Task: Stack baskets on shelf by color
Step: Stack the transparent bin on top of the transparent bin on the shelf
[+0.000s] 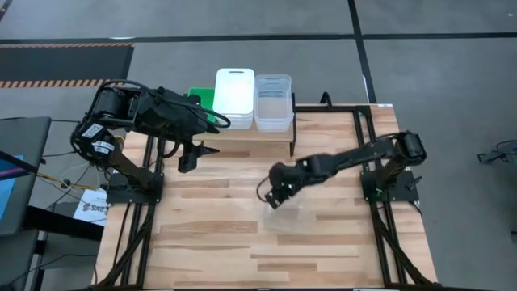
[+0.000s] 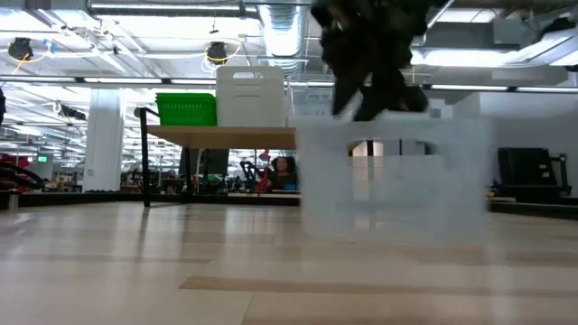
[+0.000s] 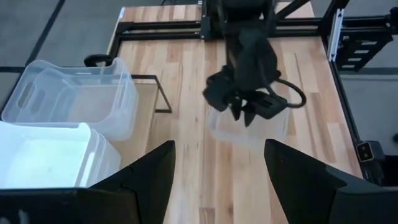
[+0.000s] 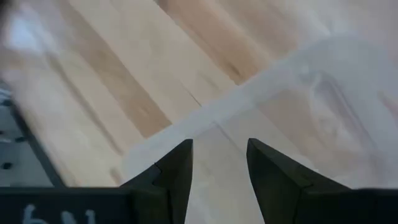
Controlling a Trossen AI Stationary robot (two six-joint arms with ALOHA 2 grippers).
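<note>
On the table's middle a clear basket (image 1: 296, 215) (image 2: 393, 176) (image 3: 250, 129) rests on its bottom. My right gripper (image 1: 278, 195) (image 2: 372, 101) (image 3: 245, 111) (image 4: 219, 167) hovers open just above the basket's left rim (image 4: 205, 118), slanting down, and I see no touch. On the shelf (image 1: 250, 136) (image 2: 221, 136) at the far edge stand a green basket (image 1: 202, 99) (image 2: 186, 109), a white one (image 1: 234, 95) (image 2: 251, 97) (image 3: 50, 155) and a clear one (image 1: 273, 100) (image 3: 69, 99). My left gripper (image 1: 195, 157) (image 3: 217, 168) waits open, raised near the shelf's left end.
Black frame rails (image 1: 367, 153) run along the table's left and right sides, where the arm bases stand. Bare planks (image 1: 242, 250) lie between the clear basket and the near edge. Beyond the table a large hall shows in the low view.
</note>
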